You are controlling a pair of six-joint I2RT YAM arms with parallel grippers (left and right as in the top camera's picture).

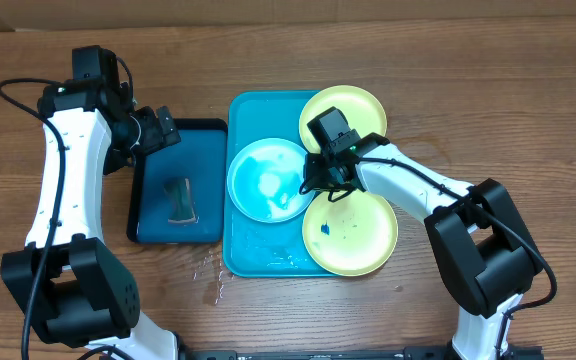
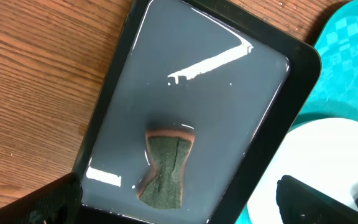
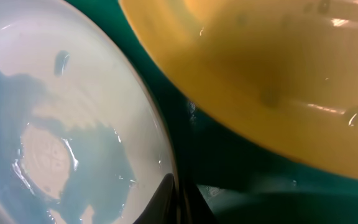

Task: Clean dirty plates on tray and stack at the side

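On the turquoise tray [image 1: 240,112] lie three plates. The light blue plate [image 1: 260,180] holds wet blue patches. One pale yellow-green plate [image 1: 353,105] sits at the tray's far right corner. Another [image 1: 363,238], marked with small blue smears, sits at the near right. My right gripper [image 1: 318,182] is shut on the light blue plate's right rim [image 3: 157,143], its fingertips [image 3: 166,196] pinching the edge. The yellow plate [image 3: 278,74] fills the upper right of the right wrist view. My left gripper [image 1: 168,132] hangs open over the dark tray's far edge, holding nothing.
A dark-blue, black-rimmed tray [image 1: 208,135] left of the turquoise one holds water and a green sponge [image 2: 166,171]. Water drops [image 1: 213,275] lie on the wooden table near the turquoise tray's front left corner.
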